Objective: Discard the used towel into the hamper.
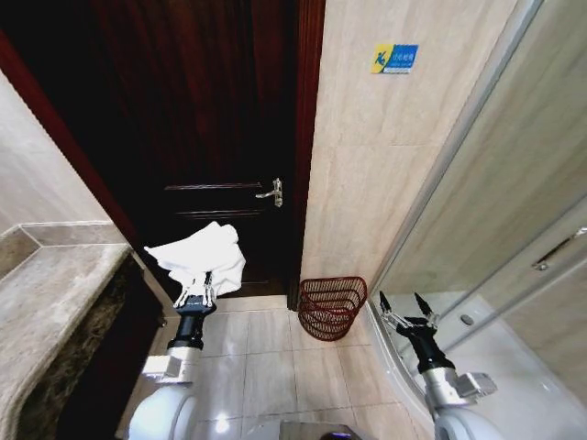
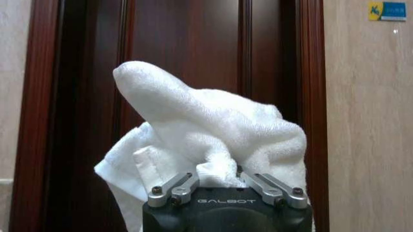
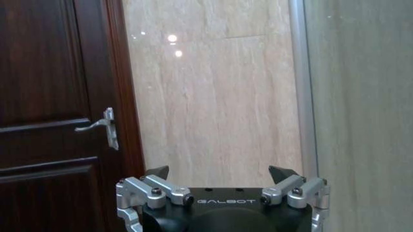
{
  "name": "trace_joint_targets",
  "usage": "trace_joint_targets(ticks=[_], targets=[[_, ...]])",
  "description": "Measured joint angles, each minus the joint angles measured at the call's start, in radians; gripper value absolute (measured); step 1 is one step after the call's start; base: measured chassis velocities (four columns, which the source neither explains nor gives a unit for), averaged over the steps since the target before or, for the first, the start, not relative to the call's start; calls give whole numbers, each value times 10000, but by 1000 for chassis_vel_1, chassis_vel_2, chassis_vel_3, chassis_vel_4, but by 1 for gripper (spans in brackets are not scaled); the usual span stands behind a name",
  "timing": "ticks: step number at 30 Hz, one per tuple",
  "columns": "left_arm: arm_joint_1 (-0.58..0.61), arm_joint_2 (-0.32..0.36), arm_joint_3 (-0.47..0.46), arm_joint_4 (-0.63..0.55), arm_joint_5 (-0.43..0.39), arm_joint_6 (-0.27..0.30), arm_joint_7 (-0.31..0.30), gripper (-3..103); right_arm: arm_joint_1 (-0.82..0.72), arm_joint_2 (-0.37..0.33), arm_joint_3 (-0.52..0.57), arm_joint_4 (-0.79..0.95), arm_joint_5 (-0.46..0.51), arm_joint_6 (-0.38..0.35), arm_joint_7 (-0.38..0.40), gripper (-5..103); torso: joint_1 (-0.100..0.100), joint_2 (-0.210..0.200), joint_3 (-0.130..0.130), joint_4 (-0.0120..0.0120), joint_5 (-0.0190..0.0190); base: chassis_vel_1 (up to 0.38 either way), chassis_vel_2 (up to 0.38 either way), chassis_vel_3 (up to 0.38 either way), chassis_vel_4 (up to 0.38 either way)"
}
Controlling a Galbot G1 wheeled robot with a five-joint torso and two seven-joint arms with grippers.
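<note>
Lettering: "GALBOT" stamped on both gripper housings in the wrist views.
Sticker (image 1: 395, 58): blue and yellow, high on the beige tiled wall (image 1: 367, 183); print too small to read.
Left gripper (image 1: 195, 295): raised in front of the dark wooden door (image 1: 211, 128), jaws pinched in tight on a fold of the white towel (image 1: 204, 255).
Towel: bunched, standing up above the left fingers (image 2: 177, 186), one lobe poking upward, edges drooping to the sides.
Right gripper (image 1: 406, 307): held low by the shower glass (image 1: 514, 211), jaws spread wide, nothing between the black fingertips (image 3: 157, 171).
Hamper (image 1: 330, 305): red-brown wire basket on the floor tiles, against the wall just right of the door frame, between the two arms, well below the towel.
Door handle (image 1: 271, 192): silver lever, right edge of the door.
Counter (image 1: 46, 302): stone top, left side.
</note>
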Motion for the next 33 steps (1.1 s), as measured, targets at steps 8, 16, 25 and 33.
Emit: trace_joint_targets(ticks=[8, 16, 25, 33], targets=[[-90, -14, 31, 108, -6, 0, 3, 12, 0, 11, -35, 38, -29, -19, 367, 100, -218, -474, -258, -3, 0, -33, -33, -51, -47], [-125, -81, 44, 259, -10, -59, 8, 12, -30, 1, -15, 41, -31, -21, 409, 100, -444, -959, -516, -2, 0, -62, -54, -28, -31], [-92, -218, -10, 549, -143, -257, 32, 12, -36, 48, -6, 26, -103, -11, 397, 100, -684, -1506, -823, -2, 1, -21, -21, -24, -30], [-73, -242, 0, 552, -273, -216, 52, 12, -27, 185, -95, 35, -212, -8, 381, 100, -802, -1763, -962, -1, 0, -10, -9, -13, -11]])
